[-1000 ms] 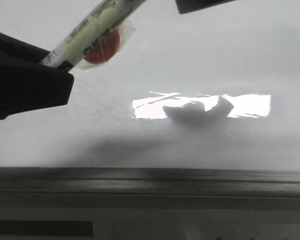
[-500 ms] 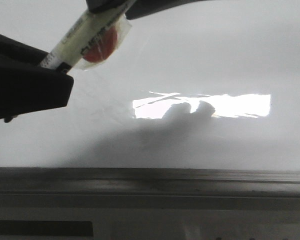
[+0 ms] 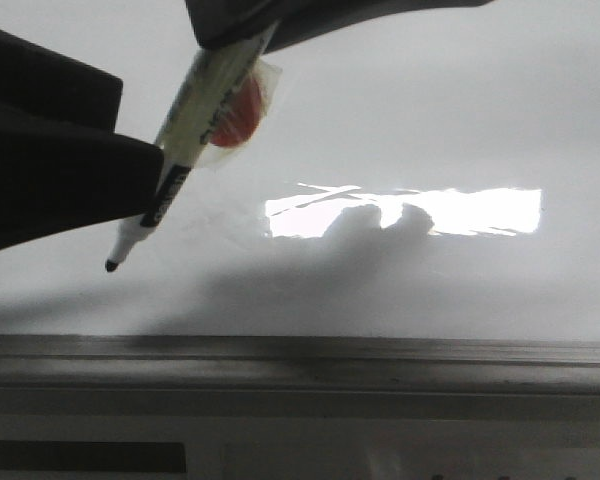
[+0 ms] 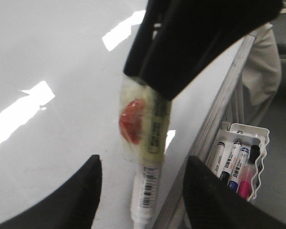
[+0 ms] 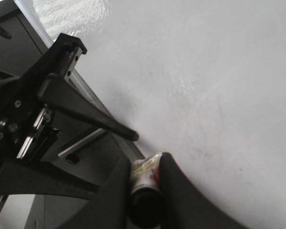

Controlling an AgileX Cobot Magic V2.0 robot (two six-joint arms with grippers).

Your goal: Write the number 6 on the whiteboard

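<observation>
The whiteboard (image 3: 430, 120) is glossy white-grey with a bright rectangular glare. No number 6 shows on it. My right gripper (image 3: 250, 25) reaches in from above and is shut on the upper barrel of a marker (image 3: 205, 105) that has a yellowish body and a red patch under clear tape. The marker slants down to the left, and its bare black tip (image 3: 111, 265) hangs just over the board. In the right wrist view the marker's end (image 5: 144, 177) sits clamped between the fingers. My left gripper (image 4: 142, 162) is open, with its fingers (image 4: 88, 191) wide on both sides of the marker and not touching it.
The board's grey metal frame (image 3: 300, 370) runs along the near edge. A white tray (image 4: 245, 138) holding several markers hangs beside the frame in the left wrist view. A beige cloth shape (image 4: 262, 71) stands beyond it. The left arm's black body (image 5: 62, 95) shows in the right wrist view.
The right gripper came down over the marker's upper end. The marker swung steeper and its tip came out from behind the left gripper. The left gripper opened.
</observation>
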